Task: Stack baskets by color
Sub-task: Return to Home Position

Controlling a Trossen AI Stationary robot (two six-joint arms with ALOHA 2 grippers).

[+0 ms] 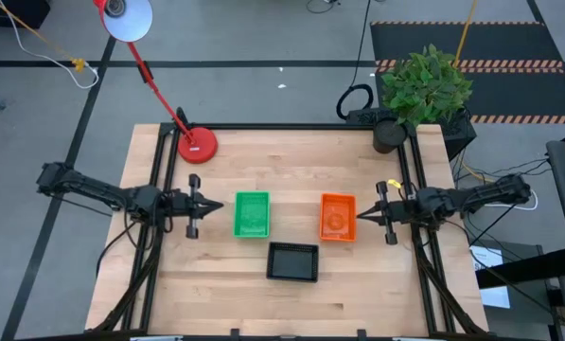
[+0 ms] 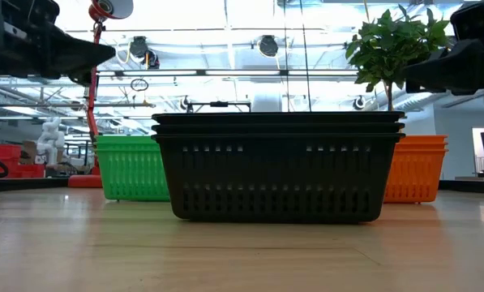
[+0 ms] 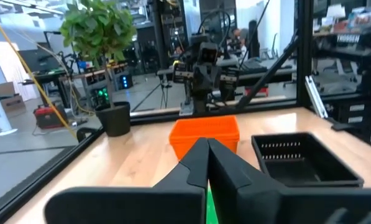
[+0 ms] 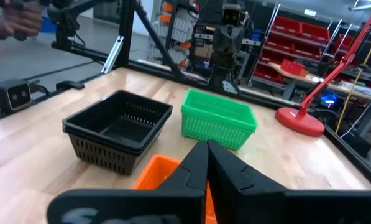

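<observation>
Sorting looks complete. On the worktop, the green stack stands left, the orange stack right, and the black stack near and between them. The left pincer and right pincer are clenched and empty, just beside green and orange. Step judged: homing, which needs only a clear retreat.

A robotics lab or workshop: red plastic storage bins on metal shelving, hazard-striped black floor mat.

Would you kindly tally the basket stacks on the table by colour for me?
green stack: 1
orange stack: 1
black stack: 1
Total: 3 stacks
</observation>
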